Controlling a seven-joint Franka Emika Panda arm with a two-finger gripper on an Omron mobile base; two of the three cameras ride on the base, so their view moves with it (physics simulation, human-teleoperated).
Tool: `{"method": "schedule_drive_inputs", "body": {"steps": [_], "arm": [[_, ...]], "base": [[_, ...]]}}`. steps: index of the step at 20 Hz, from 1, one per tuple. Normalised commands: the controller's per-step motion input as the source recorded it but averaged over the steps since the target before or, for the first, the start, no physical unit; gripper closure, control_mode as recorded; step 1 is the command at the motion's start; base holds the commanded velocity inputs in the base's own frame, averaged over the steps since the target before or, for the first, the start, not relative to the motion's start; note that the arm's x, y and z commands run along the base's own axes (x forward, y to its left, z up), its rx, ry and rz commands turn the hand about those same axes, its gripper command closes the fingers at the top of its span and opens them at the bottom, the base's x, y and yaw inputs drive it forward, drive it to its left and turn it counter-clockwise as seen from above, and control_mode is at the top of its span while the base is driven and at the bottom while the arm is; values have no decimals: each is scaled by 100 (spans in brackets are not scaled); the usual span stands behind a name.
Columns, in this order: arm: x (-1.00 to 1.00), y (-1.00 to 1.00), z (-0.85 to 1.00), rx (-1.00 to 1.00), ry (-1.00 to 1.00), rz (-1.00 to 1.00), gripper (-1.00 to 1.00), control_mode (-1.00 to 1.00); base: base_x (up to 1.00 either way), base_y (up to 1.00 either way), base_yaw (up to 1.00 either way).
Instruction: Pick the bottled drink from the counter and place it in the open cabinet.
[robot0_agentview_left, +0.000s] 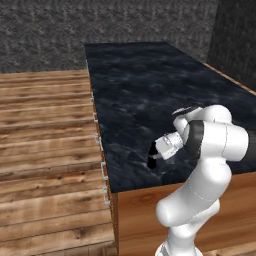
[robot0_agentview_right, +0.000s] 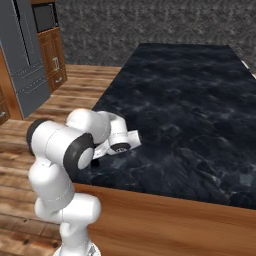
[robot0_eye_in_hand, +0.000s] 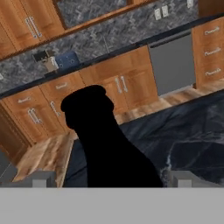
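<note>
The bottled drink is a black bottle with a narrow neck. It stands upright on the dark marbled counter, near the front left corner. In the hand view it rises close up between my two fingertips. My gripper is open, with one finger on each side of the bottle and a gap on both sides. From the left base view the bottle is a dark shape just in front of the white hand, with the gripper around it. The open cabinet is out of view.
The counter's left edge, with drawer handles, runs close beside the bottle, above a wooden floor. A grey fridge stands at the far left. Across the room are wooden base cabinets and a grey dishwasher front.
</note>
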Motion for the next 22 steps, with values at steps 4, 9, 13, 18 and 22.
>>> {"method": "schedule_drive_inputs", "body": {"steps": [4, 9, 13, 18, 22], "arm": [[3, 15, -10, 2, 16, 5, -100, -100], [2, 10, -12, 3, 11, 6, 100, -100], [-10, -1, -4, 2, 1, 8, 100, -100], [-22, 0, 14, 3, -2, 4, 100, -100], [-34, 0, 44, 2, -1, 3, 100, -100]], "base": [[0, 0, 0], [0, 0, 0], [0, 0, 0], [0, 0, 0], [0, 0, 0]]}}
